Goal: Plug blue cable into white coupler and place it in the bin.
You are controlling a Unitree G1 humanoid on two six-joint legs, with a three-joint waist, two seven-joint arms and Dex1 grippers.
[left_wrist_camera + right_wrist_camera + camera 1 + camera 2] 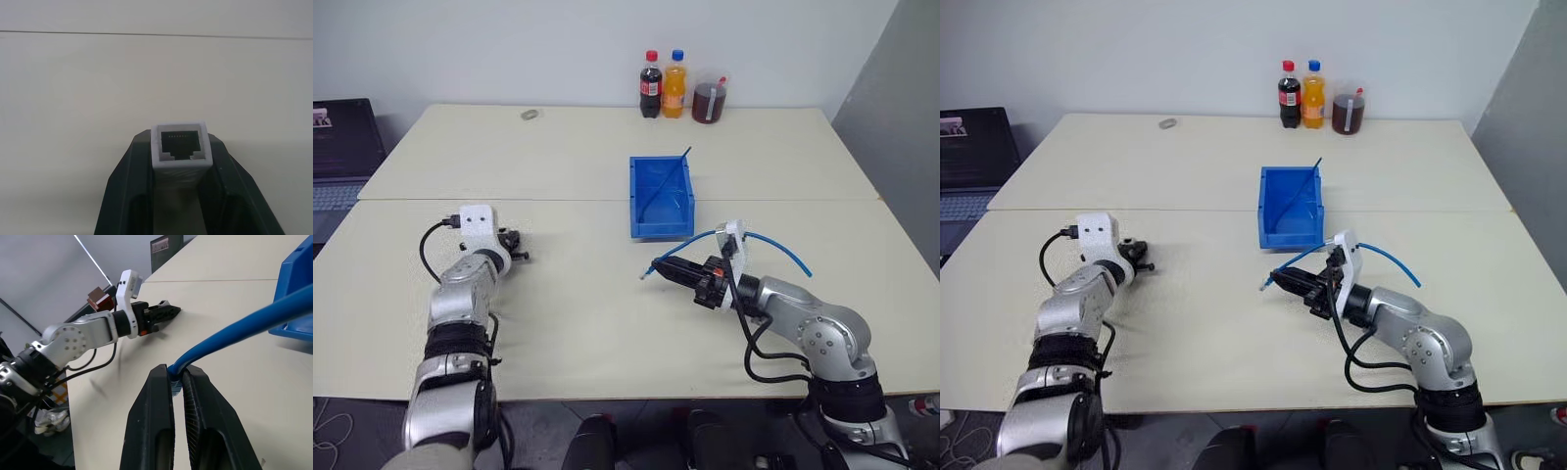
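Our left end effector (181, 196) is clamped on the white coupler (182, 147), well to the left of the bin (662, 199), socket facing outward. Our right end effector (658, 269) pinches the blue cable (234, 328) near its plug, just in front of the bin. We judge the coupler light, rigid and smooth, best gripped by its flat sides; the cable is limp, so holding it close behind the plug steers it best.
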